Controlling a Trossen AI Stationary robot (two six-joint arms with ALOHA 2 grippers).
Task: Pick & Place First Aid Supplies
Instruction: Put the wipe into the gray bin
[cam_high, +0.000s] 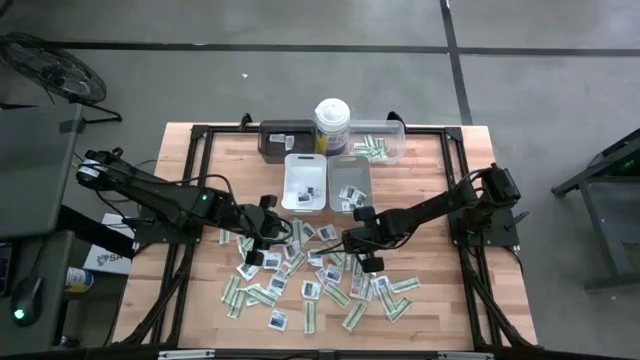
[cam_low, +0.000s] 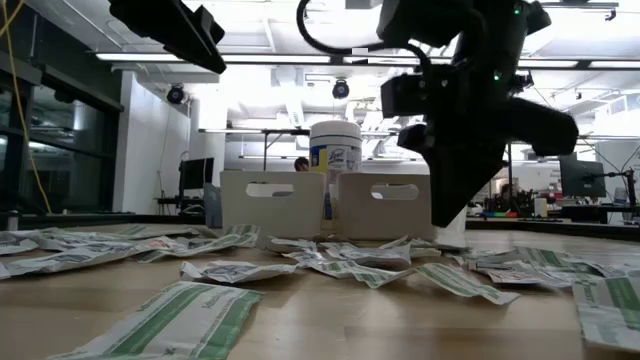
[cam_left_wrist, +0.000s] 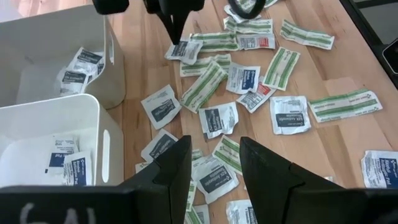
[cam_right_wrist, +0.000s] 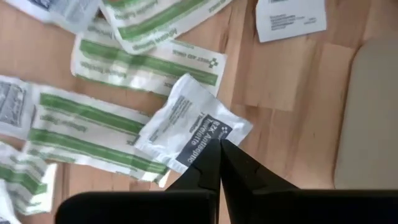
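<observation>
Several first aid supplies, white sachets and green-and-white strips (cam_high: 330, 285), lie scattered flat on the wooden table (cam_high: 440, 300). My right gripper (cam_right_wrist: 219, 149) points steeply down over the middle of the scatter (cam_high: 352, 243), shut on a white sachet with a dark band (cam_right_wrist: 186, 127). The sachet also shows in the left wrist view (cam_left_wrist: 185, 50). My left gripper (cam_left_wrist: 214, 165) hovers open above the left part of the scatter (cam_high: 268, 237), with nothing between its fingers. My right gripper pinches the sachet between its two fingertips at one edge, by the dark band (cam_right_wrist: 210, 140). The fingers come from above, pointing steeply down. The sachet slants away below the fingertips, low over the strips; whether it is wholly clear of them I cannot tell.
A white tray (cam_high: 305, 195) and a grey tray (cam_high: 349, 172), each with a few sachets inside, stand just beyond the scatter. Behind them are a dark tray (cam_high: 285, 140), a white round canister (cam_high: 332, 125) and a clear tray (cam_high: 385, 145) holding strips.
</observation>
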